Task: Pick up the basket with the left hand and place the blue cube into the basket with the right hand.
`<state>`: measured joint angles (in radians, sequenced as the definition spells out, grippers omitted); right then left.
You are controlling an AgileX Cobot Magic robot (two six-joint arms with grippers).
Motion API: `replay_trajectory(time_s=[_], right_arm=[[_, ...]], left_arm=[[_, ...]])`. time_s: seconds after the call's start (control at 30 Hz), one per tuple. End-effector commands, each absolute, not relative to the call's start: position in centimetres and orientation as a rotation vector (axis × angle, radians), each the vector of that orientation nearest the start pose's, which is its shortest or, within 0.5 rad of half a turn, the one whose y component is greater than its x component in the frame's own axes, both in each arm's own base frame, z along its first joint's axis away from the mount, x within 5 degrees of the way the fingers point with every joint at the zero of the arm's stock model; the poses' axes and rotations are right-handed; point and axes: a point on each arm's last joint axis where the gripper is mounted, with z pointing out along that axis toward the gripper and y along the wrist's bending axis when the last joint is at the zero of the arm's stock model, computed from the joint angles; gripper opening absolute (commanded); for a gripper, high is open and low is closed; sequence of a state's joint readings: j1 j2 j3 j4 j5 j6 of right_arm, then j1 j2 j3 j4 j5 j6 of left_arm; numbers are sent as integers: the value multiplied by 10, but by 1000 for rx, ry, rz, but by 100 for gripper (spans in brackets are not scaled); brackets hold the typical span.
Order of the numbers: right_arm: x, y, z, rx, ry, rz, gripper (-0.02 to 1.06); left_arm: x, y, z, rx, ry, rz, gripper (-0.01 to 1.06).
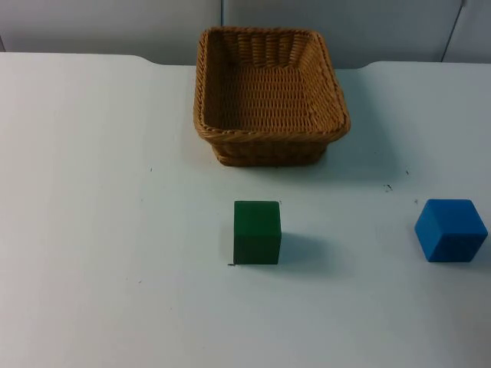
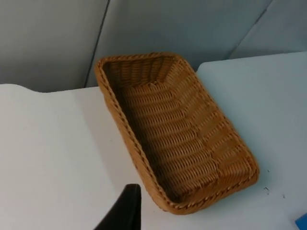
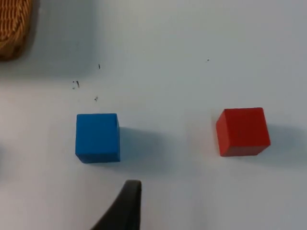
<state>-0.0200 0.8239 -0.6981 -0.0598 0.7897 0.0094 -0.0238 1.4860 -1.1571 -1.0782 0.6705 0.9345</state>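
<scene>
An empty brown woven basket [image 1: 268, 96] stands at the far middle of the white table, close to the wall. The blue cube [image 1: 450, 230] rests on the table at the right edge of the top view. In the right wrist view, my right gripper [image 3: 125, 206] hovers a short way from the blue cube [image 3: 97, 137] without touching it. In the left wrist view, my left gripper [image 2: 125, 208] hangs over the table well away from the basket.
A green cube [image 1: 257, 232] sits mid-table in front of the basket. A red cube [image 3: 242, 131] lies beside the blue one, a cube's width or two away. The grey partition wall [image 1: 115, 23] closes off the table behind the basket.
</scene>
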Motion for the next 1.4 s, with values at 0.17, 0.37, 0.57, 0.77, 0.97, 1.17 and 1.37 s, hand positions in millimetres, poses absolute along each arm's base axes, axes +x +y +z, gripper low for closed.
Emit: replay_trajectory(time_s=[0.17, 0.37, 0.57, 0.77, 0.97, 1.17, 1.37], right_arm=[[191, -3, 300, -15, 2426, -3, 104], [209, 0, 296, -59, 2453, 36, 104], [213, 1, 293, -93, 2452, 44, 104], [213, 7, 293, -113, 2452, 72, 104], [217, 32, 288, -317, 2442, 57, 104], [225, 50, 276, -388, 2467, 42, 104], [231, 56, 266, -402, 2500, 49, 104]], left_arm=[[358, -88, 308, 379, 2132, -699, 105], [392, -97, 277, 353, 2194, -729, 105], [422, -107, 240, 342, 2255, -765, 105], [447, -131, 197, 363, 2318, -804, 105], [468, -150, 166, 340, 2363, -872, 105], [480, -160, 141, 338, 2397, -900, 105], [488, -163, 124, 304, 2419, -913, 105]])
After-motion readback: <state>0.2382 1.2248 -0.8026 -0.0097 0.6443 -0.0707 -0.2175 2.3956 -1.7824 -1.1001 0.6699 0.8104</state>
